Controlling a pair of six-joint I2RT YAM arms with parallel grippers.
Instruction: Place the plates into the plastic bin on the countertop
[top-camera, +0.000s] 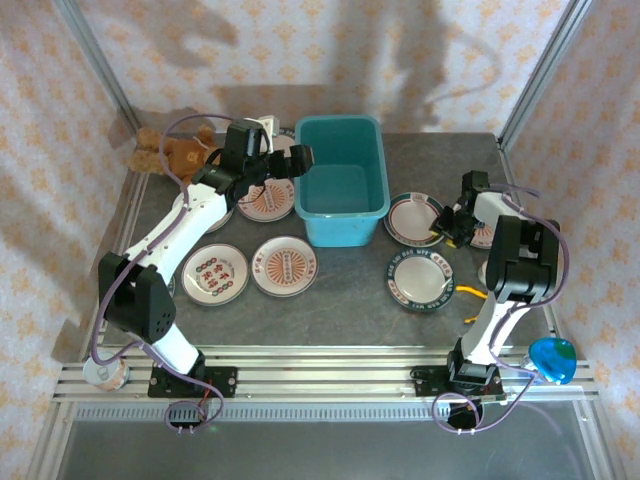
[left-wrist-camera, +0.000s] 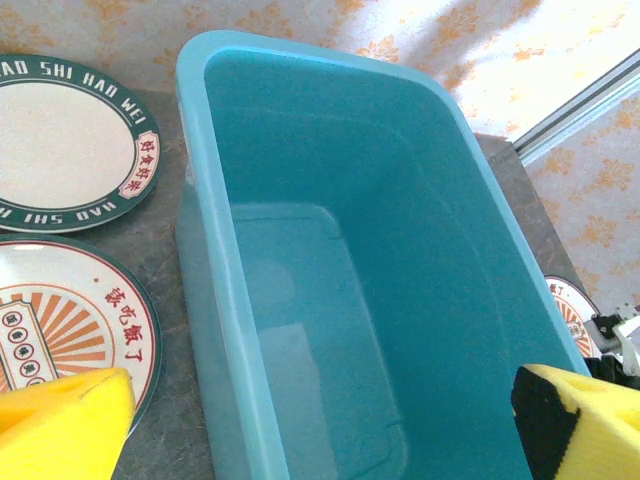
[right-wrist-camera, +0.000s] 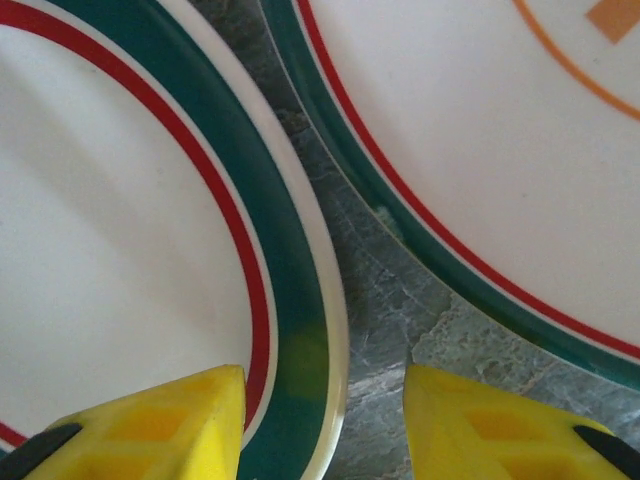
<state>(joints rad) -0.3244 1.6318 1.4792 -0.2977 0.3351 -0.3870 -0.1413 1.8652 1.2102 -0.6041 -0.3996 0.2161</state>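
The teal plastic bin (top-camera: 340, 180) stands empty at the middle back of the countertop (top-camera: 340, 300). My left gripper (top-camera: 285, 160) hangs open over the bin's (left-wrist-camera: 340, 250) left rim, nothing between its yellow fingers (left-wrist-camera: 60, 420). Plates lie around the bin: three on its left (top-camera: 265, 202) (top-camera: 215, 273) (top-camera: 283, 266) and three on its right (top-camera: 415, 218) (top-camera: 420, 280). My right gripper (top-camera: 450, 228) is low beside the right plates. Its jaws (right-wrist-camera: 325, 420) stand apart astride the green-and-red rim of one plate (right-wrist-camera: 120, 230), one finger over the plate, the other over the countertop (right-wrist-camera: 390, 300). A second plate (right-wrist-camera: 480, 120) lies close by.
A brown teddy bear (top-camera: 170, 150) sits at the back left corner. A small blue round object (top-camera: 552, 360) rests by the right arm's base. An aluminium rail (top-camera: 320, 385) runs along the near edge, and frame posts and patterned walls close in the sides.
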